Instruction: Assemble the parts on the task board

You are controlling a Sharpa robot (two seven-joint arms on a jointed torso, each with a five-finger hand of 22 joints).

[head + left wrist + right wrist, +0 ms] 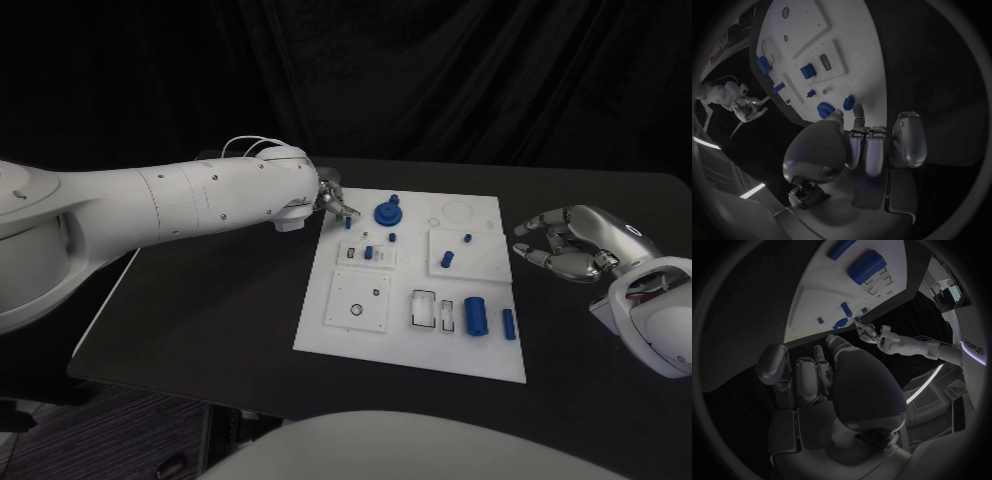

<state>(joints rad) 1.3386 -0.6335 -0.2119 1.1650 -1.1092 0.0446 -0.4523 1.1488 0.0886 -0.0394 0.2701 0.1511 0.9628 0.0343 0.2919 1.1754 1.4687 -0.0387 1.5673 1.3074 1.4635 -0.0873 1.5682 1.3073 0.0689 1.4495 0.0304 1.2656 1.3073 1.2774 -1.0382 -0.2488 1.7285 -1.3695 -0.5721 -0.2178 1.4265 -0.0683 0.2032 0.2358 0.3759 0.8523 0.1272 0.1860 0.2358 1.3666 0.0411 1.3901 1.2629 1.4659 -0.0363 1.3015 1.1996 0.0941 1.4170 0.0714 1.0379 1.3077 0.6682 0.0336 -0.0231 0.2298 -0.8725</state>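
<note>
**Both hands at the edges of the board, parts resting on it**

On the black table (202, 300) lies the flat white task board (411, 335), a long plate with shallow recesses and raised white blocks, and the small blue plastic parts are all on it. Near its far left corner sits a round blue knob-like part (388, 212). Just beside that, toward the left edge, stands a slim blue peg (348, 224). Further in lie a short blue pin (447, 259) and, toward the near right corner, a thick blue cylinder (476, 314) with a thinner blue rod (508, 323) just beside it.

From the left comes the white left arm (173, 205). Its silver left hand (332, 196) hangs over the board's far left corner, close to the knob and the peg. The left wrist view shows its fingers (870, 150) lying side by side, partly bent, with nothing between them; whether a fingertip touches a part I cannot tell.

Off the board's right edge, the silver right hand (573, 243) is over bare table, its fingers curled loosely inward around nothing, apart from every part.
</note>
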